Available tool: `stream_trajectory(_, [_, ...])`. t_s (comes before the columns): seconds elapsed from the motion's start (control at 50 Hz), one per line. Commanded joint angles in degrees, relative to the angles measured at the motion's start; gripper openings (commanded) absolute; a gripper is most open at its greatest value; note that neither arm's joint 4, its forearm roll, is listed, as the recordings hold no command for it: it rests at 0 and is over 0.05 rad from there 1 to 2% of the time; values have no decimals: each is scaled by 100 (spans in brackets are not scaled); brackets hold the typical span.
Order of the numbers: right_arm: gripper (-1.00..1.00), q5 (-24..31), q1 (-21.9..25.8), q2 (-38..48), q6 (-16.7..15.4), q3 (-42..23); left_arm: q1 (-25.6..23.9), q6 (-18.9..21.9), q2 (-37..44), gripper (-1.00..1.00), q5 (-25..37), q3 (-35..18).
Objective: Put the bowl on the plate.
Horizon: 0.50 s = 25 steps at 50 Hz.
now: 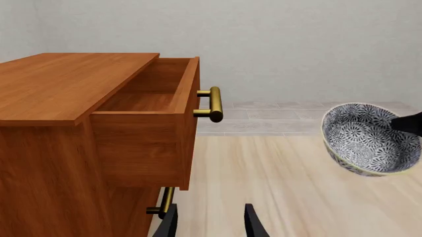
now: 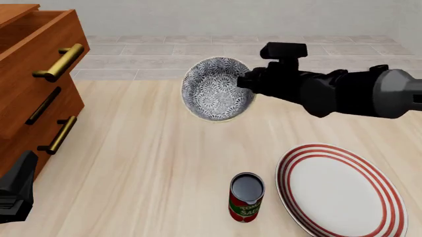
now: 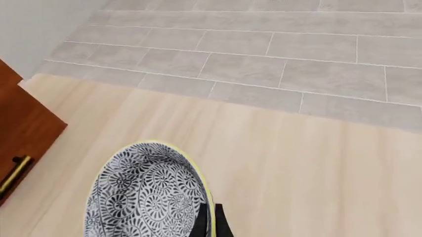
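The bowl (image 2: 216,89), blue-grey floral with a thin yellow rim, hangs tilted on its side above the table's far middle. My right gripper (image 2: 245,81) is shut on its rim from the right. In the right wrist view the bowl (image 3: 148,197) has its rim pinched between the dark fingers (image 3: 216,224). It also shows in the left wrist view (image 1: 369,140). The plate (image 2: 329,192), white with red rings, lies flat at the near right, well below and nearer than the bowl. My left gripper (image 2: 17,192) stays low at the near left, fingers apart and holding nothing (image 1: 211,222).
A red tomato-sauce can (image 2: 246,197) stands upright just left of the plate. A wooden drawer cabinet (image 2: 39,74) with brass handles fills the left side, its top drawer (image 1: 155,94) pulled out. Grey tiles run along the back.
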Motion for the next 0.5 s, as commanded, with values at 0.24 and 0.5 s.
stream_trajectory(0.24, [-100,-279,-820,-1325,434,1374,0,0,0,100,0,0])
stream_trajectory(0.5, [-100,-81,-1286,-2204,406,2032,0,0,0,100,0,0])
